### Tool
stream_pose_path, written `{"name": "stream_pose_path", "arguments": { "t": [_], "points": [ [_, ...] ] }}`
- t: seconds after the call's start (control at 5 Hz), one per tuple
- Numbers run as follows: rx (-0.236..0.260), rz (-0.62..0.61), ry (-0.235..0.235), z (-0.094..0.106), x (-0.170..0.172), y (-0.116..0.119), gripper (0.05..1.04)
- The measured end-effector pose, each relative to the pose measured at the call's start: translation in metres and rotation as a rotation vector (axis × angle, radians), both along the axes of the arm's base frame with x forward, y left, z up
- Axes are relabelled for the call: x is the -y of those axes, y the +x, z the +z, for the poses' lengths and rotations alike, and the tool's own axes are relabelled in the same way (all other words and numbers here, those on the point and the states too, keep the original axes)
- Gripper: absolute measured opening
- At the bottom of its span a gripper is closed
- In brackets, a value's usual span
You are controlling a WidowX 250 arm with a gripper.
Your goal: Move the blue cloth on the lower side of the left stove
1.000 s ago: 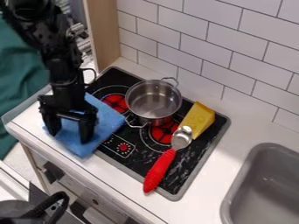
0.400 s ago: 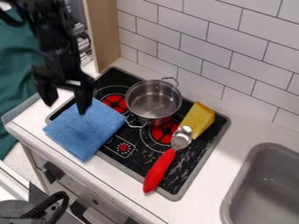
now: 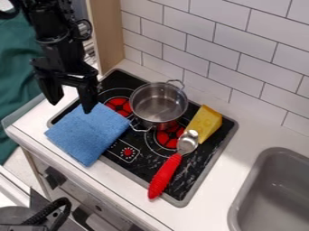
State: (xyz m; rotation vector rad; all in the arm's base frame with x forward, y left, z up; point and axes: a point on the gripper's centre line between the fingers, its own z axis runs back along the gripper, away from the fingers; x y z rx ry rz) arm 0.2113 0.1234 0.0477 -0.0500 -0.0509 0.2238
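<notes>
My gripper [image 3: 72, 107] stands open at the upper left, its fingers spread wide with nothing between them, above the upper edge of the cloth. The blue cloth [image 3: 89, 134] lies flat over the lower left part of the black stove [image 3: 201, 165] and spills past its edge onto the white counter. One corner of the cloth reaches close to the pot's lower handle.
A metal pot [image 3: 159, 104] stands near the stove's back. Right of it are a yellow cheese wedge [image 3: 206, 123] and a spoon with a red handle [image 3: 165, 176]. A grey sink [image 3: 275, 194] is at the lower right, and a tiled wall [image 3: 241, 49] rises behind.
My gripper has lifted off the cloth, up and away from the counter's front edge, and its fingers are now clear of the fabric. The cloth appears to lie in the same place.
</notes>
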Motion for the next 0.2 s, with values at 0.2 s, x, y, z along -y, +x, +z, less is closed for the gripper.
{"name": "stream_pose_path", "arguments": {
  "t": [0.2],
  "points": [
    [0.013,-0.098,0.009,0.0028,0.0082,0.0092,1.005]
  ]
}}
